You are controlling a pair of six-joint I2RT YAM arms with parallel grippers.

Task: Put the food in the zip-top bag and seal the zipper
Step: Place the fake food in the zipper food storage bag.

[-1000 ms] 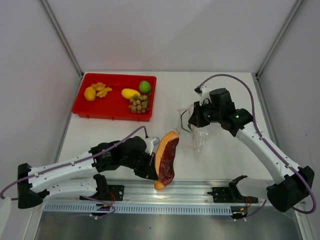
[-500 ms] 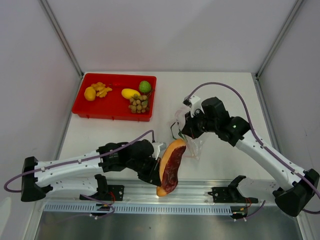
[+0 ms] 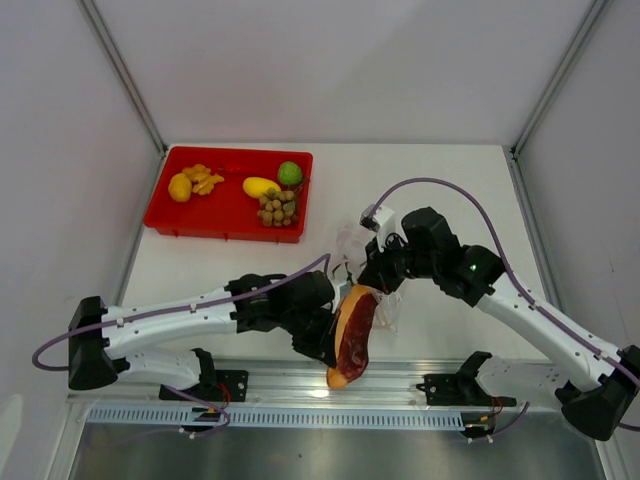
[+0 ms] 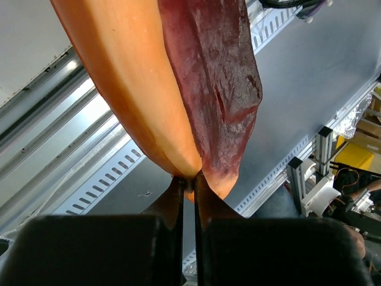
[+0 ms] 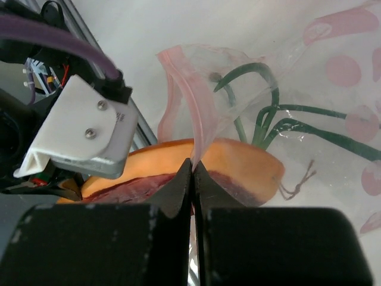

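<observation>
The left claw (image 3: 330, 346) sits at lower centre of the overhead view, its fingers pressed together and pinching a slab of toy food (image 3: 353, 330), orange along its rind and dark red on its face. In the left wrist view the left claw (image 4: 187, 182) grips that slab (image 4: 149, 89) at its narrow tip, at bottom centre of the frame, and the piece runs away toward the top of the frame over the metal rail at the counter's near edge. Seen from above, the slab hangs tilted, its lower end over the rail and its upper end just beside the zip-top bag (image 3: 388, 300). The right claw (image 3: 368, 278), just right of centre, is also pressed together. In the right wrist view it (image 5: 191, 170) nips the bag's rim where the pink zipper (image 5: 188, 98) curves down to the fingertips. The clear film of the bag (image 5: 309, 89), printed with pink dots, spreads toward the upper right of that frame, with the green-stemmed vegetable (image 5: 262, 113) inside it. The slab's orange end (image 5: 238, 158) lies at the bag's mouth; whether it has passed the rim I cannot tell. On the white counter (image 3: 450, 180), at upper left, the red tray (image 3: 230, 205) holds the lemon (image 3: 180, 187), orange pieces (image 3: 205, 178), mango (image 3: 260, 186), lime (image 3: 290, 173) and brown nut cluster (image 3: 277, 207).
</observation>
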